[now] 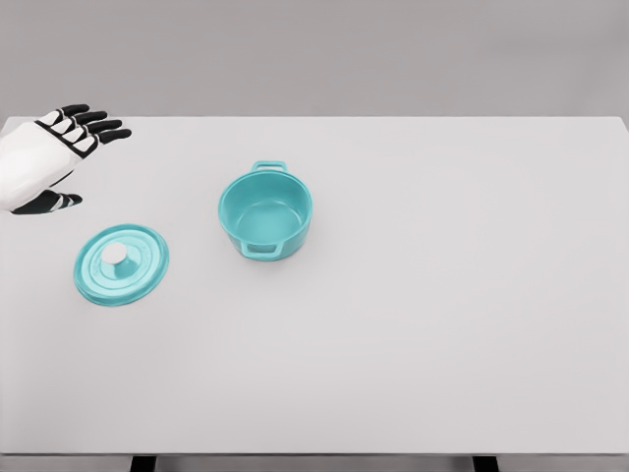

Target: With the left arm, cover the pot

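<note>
A teal pot (pixel 265 214) with two handles stands uncovered on the white table (pixel 442 295), left of the middle. Its teal lid (pixel 121 265), with a pale grey knob on top, lies flat on the table to the pot's left, apart from it. My left hand (pixel 74 147) hovers at the far left, above and behind the lid, its black-tipped fingers spread and holding nothing. The right arm is out of sight.
The table's far edge runs along the top against a grey wall, and its front edge (pixel 314 454) shows at the bottom. Nothing else stands on the table.
</note>
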You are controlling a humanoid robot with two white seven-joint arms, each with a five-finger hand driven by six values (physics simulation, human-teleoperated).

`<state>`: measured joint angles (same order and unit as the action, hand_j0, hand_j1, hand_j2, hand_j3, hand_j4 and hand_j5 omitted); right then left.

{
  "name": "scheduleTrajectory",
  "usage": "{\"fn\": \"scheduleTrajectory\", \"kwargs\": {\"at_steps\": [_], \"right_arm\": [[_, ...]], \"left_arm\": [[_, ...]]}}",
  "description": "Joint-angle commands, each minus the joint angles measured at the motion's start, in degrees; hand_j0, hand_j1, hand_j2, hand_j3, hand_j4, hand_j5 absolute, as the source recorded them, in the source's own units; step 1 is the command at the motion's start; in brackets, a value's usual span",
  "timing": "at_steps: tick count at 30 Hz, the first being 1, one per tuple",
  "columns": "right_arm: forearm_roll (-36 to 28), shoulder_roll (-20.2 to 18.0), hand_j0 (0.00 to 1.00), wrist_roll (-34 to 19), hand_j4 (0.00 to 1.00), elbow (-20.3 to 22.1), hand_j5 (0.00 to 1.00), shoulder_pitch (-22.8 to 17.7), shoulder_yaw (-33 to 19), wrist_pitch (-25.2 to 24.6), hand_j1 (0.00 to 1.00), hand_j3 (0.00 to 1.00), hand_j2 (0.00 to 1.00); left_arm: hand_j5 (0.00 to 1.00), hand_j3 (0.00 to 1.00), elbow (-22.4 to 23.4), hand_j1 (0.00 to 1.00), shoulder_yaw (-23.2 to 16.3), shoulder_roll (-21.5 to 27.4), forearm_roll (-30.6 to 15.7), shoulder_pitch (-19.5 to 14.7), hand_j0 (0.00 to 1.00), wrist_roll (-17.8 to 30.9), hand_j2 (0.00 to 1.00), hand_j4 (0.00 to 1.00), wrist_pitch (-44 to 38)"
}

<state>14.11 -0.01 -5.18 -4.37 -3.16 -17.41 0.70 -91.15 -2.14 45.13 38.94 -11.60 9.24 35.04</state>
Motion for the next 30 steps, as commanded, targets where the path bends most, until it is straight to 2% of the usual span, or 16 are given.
{"fn": "scheduleTrajectory", "kwargs": {"at_steps": [1,8,12,13,15,16,17,18,20,23,26,29,30], "right_arm": [[0.0,0.0,1.0,0.0,1.0,0.0,1.0,0.0,0.0,0.0,1.0,1.0,1.0],[0.0,0.0,1.0,0.0,1.0,0.0,1.0,0.0,0.0,0.0,1.0,1.0,1.0],[0.0,0.0,1.0,0.0,1.0,0.0,1.0,0.0,0.0,0.0,1.0,1.0,1.0],[0.0,0.0,1.0,0.0,1.0,0.0,1.0,0.0,0.0,0.0,1.0,1.0,1.0],[0.0,0.0,1.0,0.0,1.0,0.0,1.0,0.0,0.0,0.0,1.0,1.0,1.0],[0.0,0.0,1.0,0.0,1.0,0.0,1.0,0.0,0.0,0.0,1.0,1.0,1.0],[0.0,0.0,1.0,0.0,1.0,0.0,1.0,0.0,0.0,0.0,1.0,1.0,1.0],[0.0,0.0,1.0,0.0,1.0,0.0,1.0,0.0,0.0,0.0,1.0,1.0,1.0],[0.0,0.0,1.0,0.0,1.0,0.0,1.0,0.0,0.0,0.0,1.0,1.0,1.0],[0.0,0.0,1.0,0.0,1.0,0.0,1.0,0.0,0.0,0.0,1.0,1.0,1.0],[0.0,0.0,1.0,0.0,1.0,0.0,1.0,0.0,0.0,0.0,1.0,1.0,1.0],[0.0,0.0,1.0,0.0,1.0,0.0,1.0,0.0,0.0,0.0,1.0,1.0,1.0],[0.0,0.0,1.0,0.0,1.0,0.0,1.0,0.0,0.0,0.0,1.0,1.0,1.0]], "left_arm": [[1.0,1.0,0.0,1.0,-0.1,0.0,-0.4,0.0,1.0,0.0,1.0,1.0,0.0],[1.0,1.0,-0.3,1.0,-0.4,0.0,-0.5,-0.1,1.0,0.0,1.0,1.0,0.0],[1.0,1.0,-2.0,1.0,-1.5,0.4,-5.2,0.5,1.0,0.8,1.0,1.0,0.0],[1.0,1.0,-2.3,1.0,-1.7,0.6,-6.5,1.1,1.0,2.1,1.0,1.0,0.0],[1.0,1.0,-5.5,1.0,-1.6,3.1,-14.2,3.8,1.0,9.7,1.0,1.0,0.0],[1.0,1.0,-5.6,1.0,-1.4,4.0,-17.6,4.4,1.0,14.1,1.0,1.0,0.0],[1.0,1.0,-5.4,1.0,-1.4,4.9,-20.2,4.0,1.0,16.9,1.0,1.0,0.0],[0.98,0.98,-5.2,0.98,-1.6,7.8,-21.3,4.0,0.98,17.5,0.98,0.98,0.0],[0.93,0.93,-3.9,0.93,-1.7,12.4,-22.8,4.5,0.93,17.6,0.93,0.93,0.0],[0.79,0.79,-2.6,0.79,-3.2,15.2,-23.9,4.1,0.79,17.7,0.79,0.79,0.0],[0.79,0.79,-2.5,0.79,-4.1,15.3,-23.8,3.5,0.79,17.7,0.79,0.79,0.0],[0.79,0.79,-1.9,0.79,-10.2,15.3,-23.8,0.7,0.79,17.6,0.79,0.79,0.0],[0.79,0.79,-1.7,0.79,-11.0,15.3,-23.8,0.3,0.79,17.6,0.79,0.79,0.0]]}}
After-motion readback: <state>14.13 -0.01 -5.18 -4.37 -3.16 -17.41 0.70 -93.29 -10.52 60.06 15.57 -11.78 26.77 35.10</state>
